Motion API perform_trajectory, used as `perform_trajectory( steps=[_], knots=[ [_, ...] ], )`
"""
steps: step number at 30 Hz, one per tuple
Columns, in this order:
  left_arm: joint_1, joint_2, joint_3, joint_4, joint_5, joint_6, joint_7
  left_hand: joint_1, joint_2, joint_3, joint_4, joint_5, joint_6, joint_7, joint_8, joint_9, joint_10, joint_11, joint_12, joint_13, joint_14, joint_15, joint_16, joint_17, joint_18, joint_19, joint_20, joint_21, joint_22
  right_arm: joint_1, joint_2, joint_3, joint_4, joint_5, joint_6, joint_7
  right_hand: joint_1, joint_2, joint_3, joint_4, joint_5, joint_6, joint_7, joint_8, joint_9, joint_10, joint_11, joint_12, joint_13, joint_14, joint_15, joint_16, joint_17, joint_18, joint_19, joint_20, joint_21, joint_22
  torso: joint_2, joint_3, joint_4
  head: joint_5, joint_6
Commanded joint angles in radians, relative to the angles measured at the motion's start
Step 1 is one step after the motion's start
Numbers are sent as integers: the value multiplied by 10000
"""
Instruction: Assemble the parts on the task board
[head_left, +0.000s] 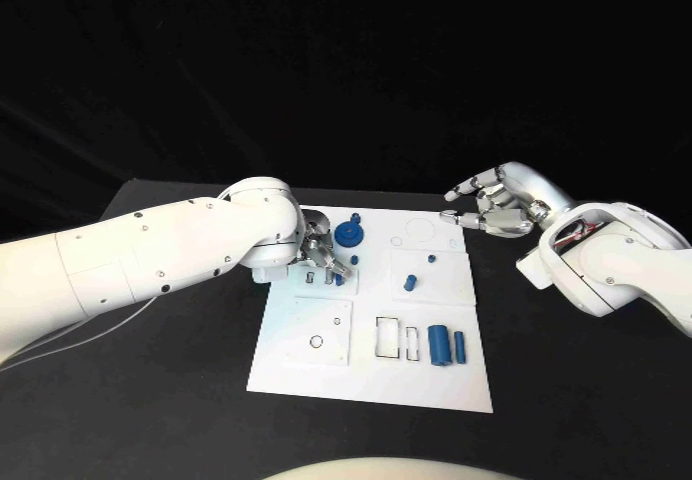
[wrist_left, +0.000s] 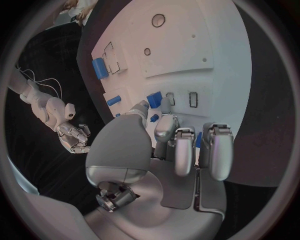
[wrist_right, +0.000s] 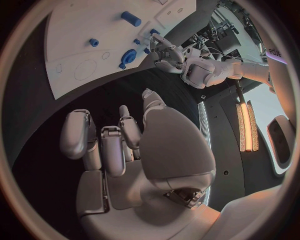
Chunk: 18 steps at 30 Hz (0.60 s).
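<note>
The white task board (head_left: 310, 370) lies mid-table. My left hand (head_left: 320, 258) is low over its far left part. There its thumb and a finger hover over a small blue block (wrist_left: 154, 99), next to two outlined slots (wrist_left: 193, 99). A round blue part (head_left: 349, 237) stands just beyond the hand. A short blue peg (head_left: 410, 282) and a blue dot (head_left: 430, 262) stand mid-board. Two blue pieces (head_left: 437, 345) lie by the rectangular outlines near the front right. My right hand (head_left: 490, 205) hovers over the black table off the board's far right corner, fingers apart and empty.
The black table (head_left: 173, 400) surrounds the board on all sides. A circular outline (head_left: 418, 234) marks the board's far right corner, and a small ring (head_left: 316, 342) marks its front left panel. My left forearm (head_left: 159, 250) crosses the table's left side.
</note>
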Motion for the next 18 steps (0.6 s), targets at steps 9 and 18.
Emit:
perform_trajectory(
  steps=[9,18],
  knots=[
    [12,44,-1,-24,220,157,-214,656,173,530,-47,-4,-153,-16,15,208,-39,-49,-34,12,1052,-64,25,2634,-147,1108,-12,24,2633,-2,18,2,14,-146,187,-56,33,57,-35,-30,90,23,-21,58,-12,3,-42,-47,-7,672,-59,-65,1203,181,-31,-60,-43,-9,5,0,0,-15,-15],
    [11,-27,-1,54,649,-180,-285,2239,-73,3018,-379,102,-429,-6,-33,508,-254,-73,-367,-179,1052,-124,25,2634,-147,1108,-66,24,2633,-3,17,2,8,-149,242,-110,46,76,-27,-33,128,18,-20,63,-14,12,-44,-36,0,685,-62,-38,1252,174,-13,-63,-20,12,2,-5,2,-19,-19]
  ],
)
